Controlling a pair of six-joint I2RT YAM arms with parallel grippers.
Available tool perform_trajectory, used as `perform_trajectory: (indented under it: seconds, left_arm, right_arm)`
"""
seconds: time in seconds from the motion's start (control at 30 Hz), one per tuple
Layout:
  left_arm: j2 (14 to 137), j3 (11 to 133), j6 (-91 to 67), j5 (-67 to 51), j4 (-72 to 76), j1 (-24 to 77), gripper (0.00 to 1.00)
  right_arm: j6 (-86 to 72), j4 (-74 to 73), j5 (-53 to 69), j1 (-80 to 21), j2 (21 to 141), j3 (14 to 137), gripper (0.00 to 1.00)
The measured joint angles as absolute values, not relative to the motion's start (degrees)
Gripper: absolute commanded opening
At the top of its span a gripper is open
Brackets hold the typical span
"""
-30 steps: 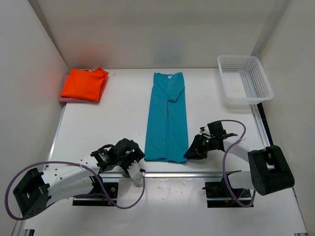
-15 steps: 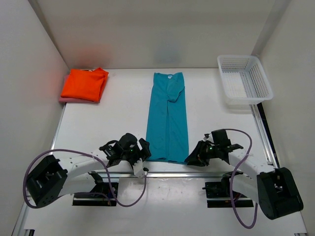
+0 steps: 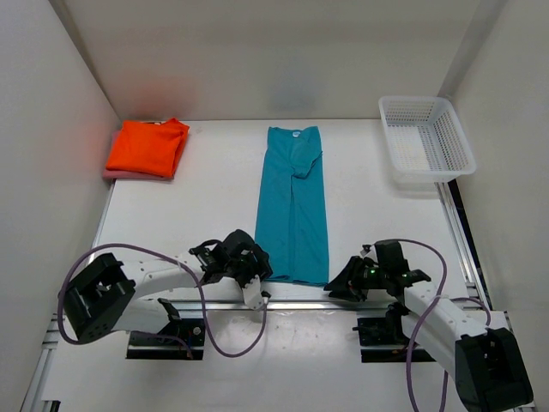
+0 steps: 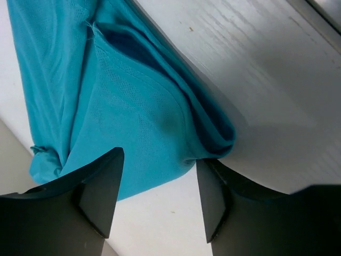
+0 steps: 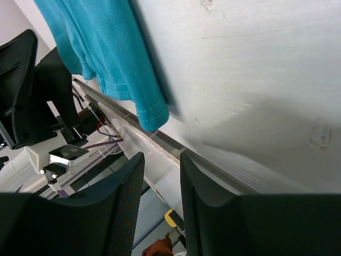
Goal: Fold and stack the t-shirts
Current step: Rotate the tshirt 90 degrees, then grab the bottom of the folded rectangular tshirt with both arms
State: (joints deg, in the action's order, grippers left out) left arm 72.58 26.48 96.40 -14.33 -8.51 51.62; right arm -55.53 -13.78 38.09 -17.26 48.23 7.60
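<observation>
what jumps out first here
A teal t-shirt, folded into a narrow strip, lies down the table's middle, with the left gripper and right gripper by its near corners. An orange t-shirt sits folded on a pink t-shirt far left; a white basket stands far right.

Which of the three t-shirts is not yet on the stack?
The teal-blue cloth t-shirt, a long strip lying apart. The bright orange cloth t-shirt lies folded on the rose-pink cloth one.

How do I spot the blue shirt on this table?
Look at the middle of the white table. The teal-blue shirt lies there as a long narrow strip, collar at the far end. The orange shirt is a short bundle in the far left corner.
</observation>
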Motion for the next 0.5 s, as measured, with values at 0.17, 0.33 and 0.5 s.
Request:
perform_trajectory:
  seconds: [0.17,0.33,0.5]
  left_arm:
    - [73.01,27.86,96.86,-14.22,-12.47,52.1,0.5]
    - [68.25,23.51,99.66,-13.82,-15.92,53.91,0.11]
    - [67.68,22.85,99.37,-13.37,-15.86,55.22,0.11]
  right_arm:
    - [-56.73,-13.67,38.09,-17.19,45.65,6.94,0.39]
    - [-58.13,-13.65,38.06,-16.62,42.65,5.15,0.37]
    - [-58.7,-13.61,38.09,-16.51,41.56,4.75,0.43]
